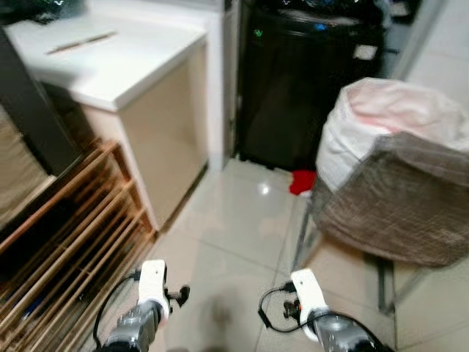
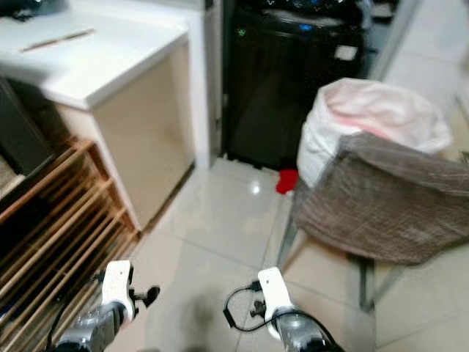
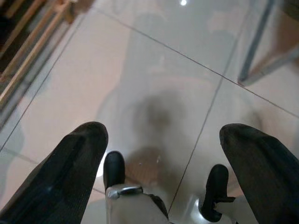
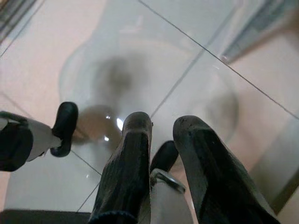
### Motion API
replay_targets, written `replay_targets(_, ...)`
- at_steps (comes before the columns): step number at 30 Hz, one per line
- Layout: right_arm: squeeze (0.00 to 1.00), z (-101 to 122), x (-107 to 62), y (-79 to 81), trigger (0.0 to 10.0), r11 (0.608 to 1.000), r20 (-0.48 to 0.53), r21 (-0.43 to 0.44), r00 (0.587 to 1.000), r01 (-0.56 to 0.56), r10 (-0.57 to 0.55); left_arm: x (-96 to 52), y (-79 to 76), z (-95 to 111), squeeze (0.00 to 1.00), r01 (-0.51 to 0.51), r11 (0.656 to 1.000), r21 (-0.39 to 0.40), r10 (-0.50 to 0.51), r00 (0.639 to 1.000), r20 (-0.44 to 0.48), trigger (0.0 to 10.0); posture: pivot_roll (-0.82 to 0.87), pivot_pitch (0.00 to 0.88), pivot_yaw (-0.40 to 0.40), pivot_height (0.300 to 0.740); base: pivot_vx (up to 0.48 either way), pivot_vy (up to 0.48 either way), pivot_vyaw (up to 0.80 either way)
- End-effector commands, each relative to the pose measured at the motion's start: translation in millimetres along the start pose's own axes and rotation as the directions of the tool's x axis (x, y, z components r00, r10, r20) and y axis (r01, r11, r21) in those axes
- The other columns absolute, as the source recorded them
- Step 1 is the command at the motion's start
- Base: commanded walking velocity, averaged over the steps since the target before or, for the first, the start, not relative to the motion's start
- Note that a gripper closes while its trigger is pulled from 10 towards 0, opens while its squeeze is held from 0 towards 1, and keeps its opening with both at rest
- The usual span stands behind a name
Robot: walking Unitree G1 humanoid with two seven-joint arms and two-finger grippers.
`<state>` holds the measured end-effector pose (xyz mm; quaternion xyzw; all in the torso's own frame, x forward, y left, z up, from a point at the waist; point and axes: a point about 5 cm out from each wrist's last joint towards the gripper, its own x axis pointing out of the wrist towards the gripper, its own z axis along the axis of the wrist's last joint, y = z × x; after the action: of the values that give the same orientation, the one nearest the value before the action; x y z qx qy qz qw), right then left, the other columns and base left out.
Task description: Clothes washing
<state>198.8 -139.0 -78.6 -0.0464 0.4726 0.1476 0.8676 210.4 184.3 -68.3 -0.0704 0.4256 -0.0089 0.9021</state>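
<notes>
A black washing machine (image 1: 308,81) stands at twelve o'clock, against the far wall. At two o'clock a chair with a grey-brown fabric back and metal legs holds an open white laundry bag with something pink inside. A small red item (image 1: 302,182) lies on the tiled floor (image 1: 234,235) beside it. A white-topped bench (image 1: 110,62) is at ten o'clock, with a wooden slatted rack (image 1: 66,235) at nine. The left gripper (image 3: 163,154) hangs wide open and empty above the floor. The right gripper (image 4: 163,135) is nearly closed, holding nothing.
</notes>
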Motion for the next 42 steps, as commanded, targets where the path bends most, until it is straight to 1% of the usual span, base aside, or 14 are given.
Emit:
replay_targets(1,0.0,3.6,0.5,0.8,10.0,1.0,0.01,-0.006,1.0,-0.009,0.009,-0.4,1.7,0.7,0.0,-0.001,1.0,-0.009,0.001,1.0,0.01,10.0,0.06,0.0,-0.008,0.74,0.405,0.0,0.8)
replay_targets(26,0.0,10.2,1.4,4.0,10.0,0.999,0.021,-0.04,0.999,-0.03,0.031,-1.1,2.8,-1.6,0.0,-0.011,1.0,-0.027,0.011,1.0,0.011,10.0,0.08,0.0,-0.022,0.74,0.352,0.0,0.8)
replay_targets(30,0.0,10.2,1.3,3.9,10.0,0.998,0.022,-0.05,0.999,-0.031,0.032,-1.3,3.4,-2.0,0.0,-0.018,0.999,-0.034,0.018,1.0,0.013,10.0,0.08,0.0,-0.023,0.74,0.0,0.0,0.8)
replay_targets(31,0.0,10.3,1.4,3.8,10.0,0.998,0.021,-0.057,0.999,-0.028,0.029,-1.4,3.7,-2.3,0.0,-0.019,0.999,-0.032,0.019,1.0,0.011,10.0,0.08,0.0,-0.023,0.74,0.0,0.0,0.55)
replay_targets(36,0.0,9.4,1.4,2.9,10.0,1.0,0.022,-0.016,1.0,-0.009,0.009,-1.7,4.6,-3.1,0.0,-0.019,0.999,-0.031,0.019,1.0,0.009,10.0,0.08,0.0,-0.022,0.74,0.0,0.0,0.0)
replay_targets(39,0.0,9.2,1.4,2.5,10.0,1.0,0.016,-0.026,1.0,-0.003,0.003,-1.7,4.4,-3.9,0.0,-0.016,1.0,-0.024,0.016,1.0,0.002,10.0,0.08,0.0,-0.022,0.74,0.0,0.0,0.0)
replay_targets(42,0.0,8.5,1.2,0.2,10.0,0.999,0.005,-0.037,1.0,0.029,-0.029,-1.6,3.7,-5.2,0.0,-0.015,1.0,-0.014,0.015,1.0,-0.007,10.0,0.08,0.0,-0.022,0.74,0.0,0.0,0.0)
